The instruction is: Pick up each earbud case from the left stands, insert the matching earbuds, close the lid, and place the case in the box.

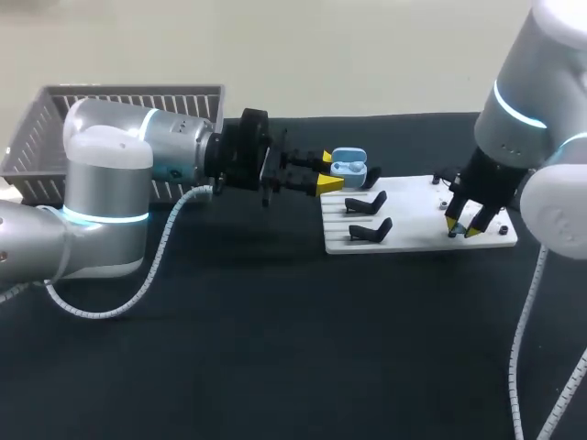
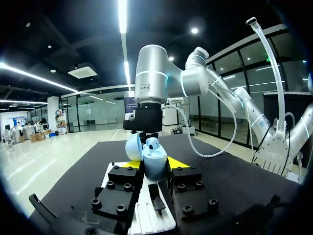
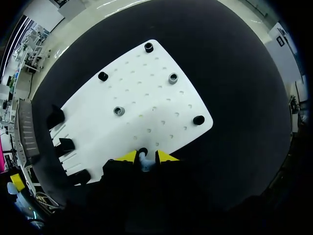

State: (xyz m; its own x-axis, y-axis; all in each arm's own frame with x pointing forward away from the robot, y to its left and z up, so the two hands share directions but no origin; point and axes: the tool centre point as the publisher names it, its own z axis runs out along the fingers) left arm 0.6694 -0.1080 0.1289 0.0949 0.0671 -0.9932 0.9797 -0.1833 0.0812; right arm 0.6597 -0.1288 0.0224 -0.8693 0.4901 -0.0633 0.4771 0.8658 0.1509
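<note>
On your black bench point(image 1: 229, 348), the left end effector point(image 1: 328, 172) clamps the open blue case point(image 1: 349, 168) beside the white board's point(image 1: 413, 220) stands point(image 1: 367, 203). Your right end effector point(image 1: 463, 227) is down at an earbud point(image 3: 143, 159) on the board's right end; you cannot tell whether it grips.

We work in a robotics lab, at a test bench. Our left arm point(image 1: 110, 174) and right arm point(image 1: 523, 101) stand at a table point(image 1: 275, 348) covered in black. On it a white drilled board point(image 1: 413, 220) carries black stands point(image 1: 367, 203) and pegs point(image 3: 119, 111). A grey basket point(image 1: 37, 137) sits at the far left.
</note>
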